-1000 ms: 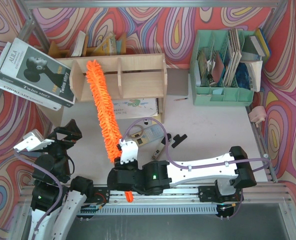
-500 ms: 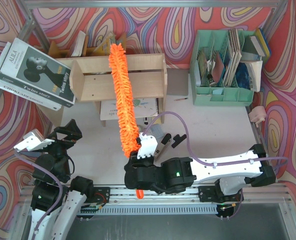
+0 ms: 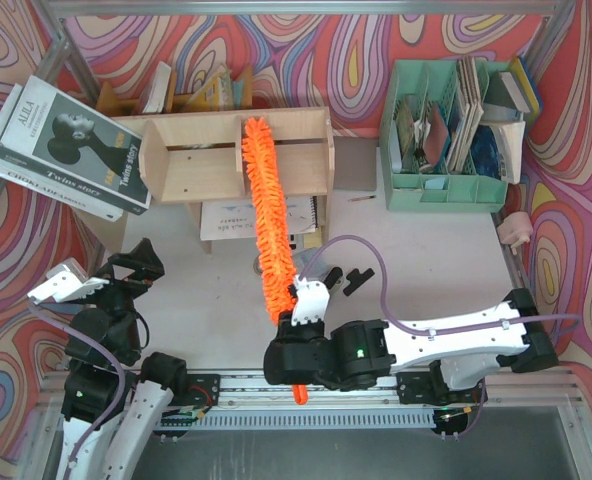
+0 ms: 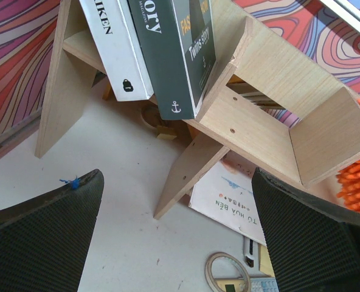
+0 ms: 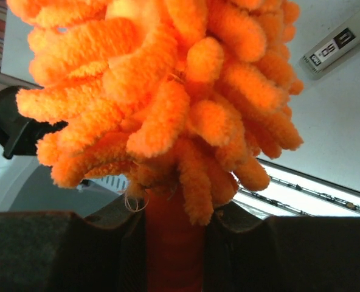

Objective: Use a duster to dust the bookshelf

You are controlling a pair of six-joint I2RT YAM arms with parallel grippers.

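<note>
Our right gripper [image 3: 298,335] clamps the duster [image 3: 266,205], tip on the bookshelf [image 3: 191,170] at the bench's far edge; our left gripper [image 4: 177,228] gapes.

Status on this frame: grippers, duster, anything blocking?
Right gripper shut on duster handle. Left gripper open, empty. Duster head across bookshelf middle. Books lean at left end, clear.

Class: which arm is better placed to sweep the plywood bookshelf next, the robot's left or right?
Right. The right pincer is shut on the duster, whose fluffy head reaches the bookshelf at its divider. The left pincer is open, empty, away from both.
</note>
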